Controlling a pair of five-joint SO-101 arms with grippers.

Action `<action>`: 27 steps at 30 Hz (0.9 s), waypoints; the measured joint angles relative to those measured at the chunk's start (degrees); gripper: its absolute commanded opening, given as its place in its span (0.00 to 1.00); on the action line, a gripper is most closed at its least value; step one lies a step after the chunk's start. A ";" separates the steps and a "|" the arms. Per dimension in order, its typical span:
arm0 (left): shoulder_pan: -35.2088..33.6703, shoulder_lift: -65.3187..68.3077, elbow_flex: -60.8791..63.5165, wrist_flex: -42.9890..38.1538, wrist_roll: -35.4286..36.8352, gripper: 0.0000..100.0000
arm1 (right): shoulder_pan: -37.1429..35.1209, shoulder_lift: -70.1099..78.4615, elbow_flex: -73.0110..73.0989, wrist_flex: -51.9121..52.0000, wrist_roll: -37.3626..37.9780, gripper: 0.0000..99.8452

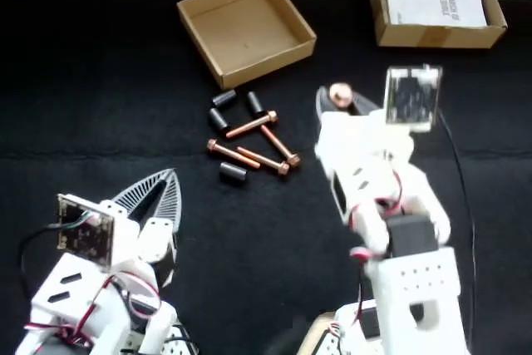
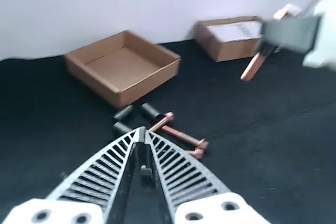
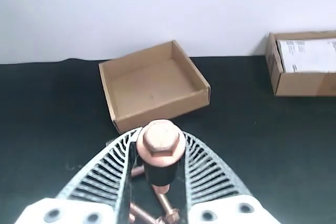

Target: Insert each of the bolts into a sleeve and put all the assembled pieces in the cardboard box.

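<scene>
Right jaws clamp a sleeved bolt [image 3: 159,140] near the cardboard box [image 1: 245,29].
We see left jaws closed, empty; loose bolts [image 1: 249,128] and sleeves [image 1: 233,174] lie beside the box.

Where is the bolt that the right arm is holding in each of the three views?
High view: bolt, head up in the right gripper, right of the loose bolts.
Left wrist view: bolt hanging in the air before the paper-filled box.
Right wrist view: bolt between that arm's own jaws, head toward the camera.
Shared landmark: the empty cardboard box.
</scene>
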 measured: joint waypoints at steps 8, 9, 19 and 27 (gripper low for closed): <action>-15.47 -0.53 7.91 0.00 0.00 0.01 | -0.09 19.60 -17.41 -0.26 3.87 0.01; -17.23 -0.53 8.88 0.00 0.00 0.01 | -0.18 21.98 -19.78 -0.26 4.75 0.01; -33.05 -0.62 17.67 0.00 0.00 0.01 | -2.46 44.84 -42.46 -3.87 16.70 0.01; -41.76 -0.62 25.49 0.00 0.09 0.01 | -5.01 59.60 -52.04 -9.58 26.81 0.01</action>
